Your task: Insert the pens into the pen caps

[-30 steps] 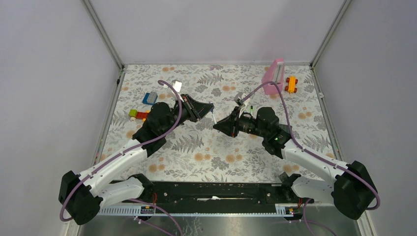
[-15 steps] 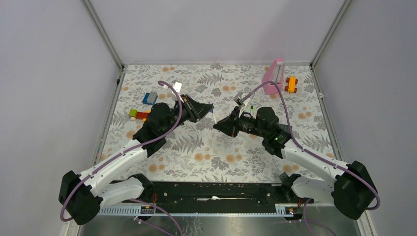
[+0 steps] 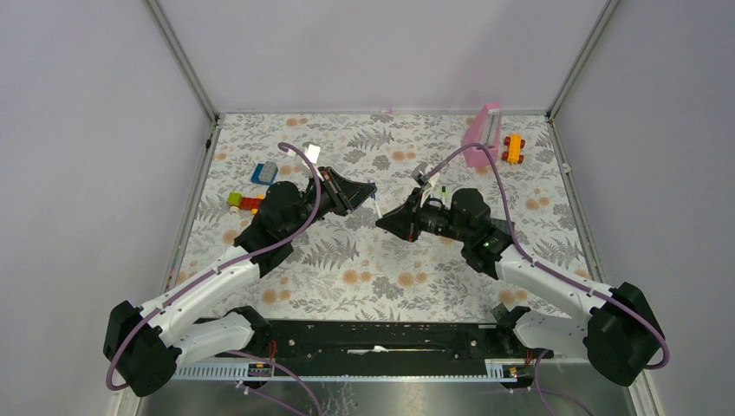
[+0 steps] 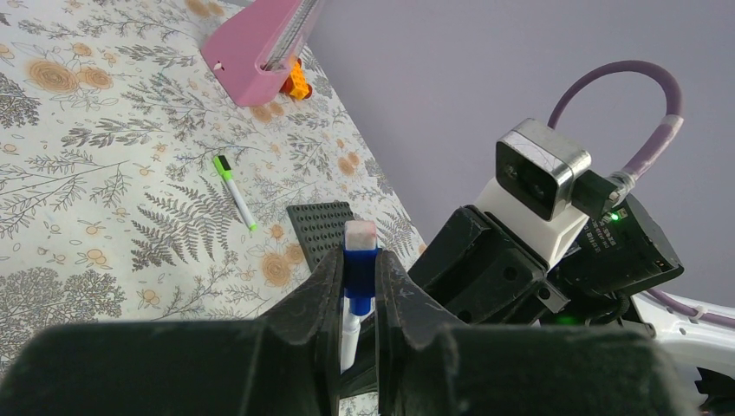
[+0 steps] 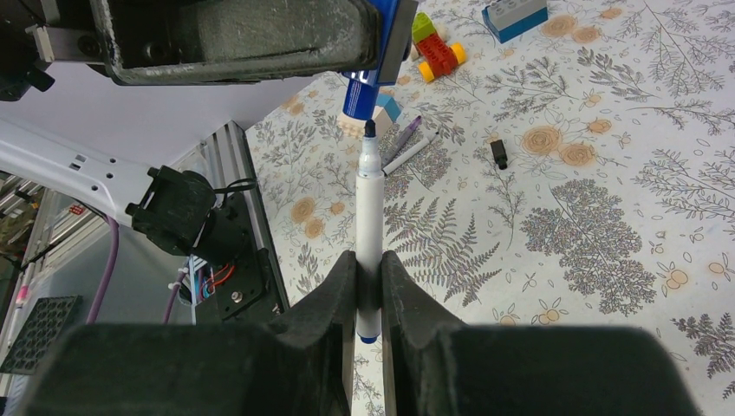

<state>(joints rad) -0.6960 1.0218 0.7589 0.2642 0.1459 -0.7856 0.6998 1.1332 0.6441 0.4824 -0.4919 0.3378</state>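
Right pincer [image 5: 368, 260] is clamped tight on the lower barrel of a white pen [image 5: 370, 217]. The nib points straight at the blue cap [image 5: 360, 94], which the left pincer [image 4: 358, 260] has pinched between nearly closed fingers, up off the table [image 5: 607, 217].

The nib sits just short of the blue cap's mouth and looks lined up, as far as I can tell. So I'd call this the mating step. The next move needs a slow, straight push along the barrel with both grips firm, since any sideways drift and the nib skids off the rim.

Count:
- **Pens:** four. This one, a green pen [image 4: 236, 194] on the table beyond the blue cap that looks already capped, and two more pens, one white and one purple, on the table under the blue cap.
- **Caps:** three. The blue one, a black cap [image 5: 498, 153] loose off to the side of it, and the green one apparently on its pen.
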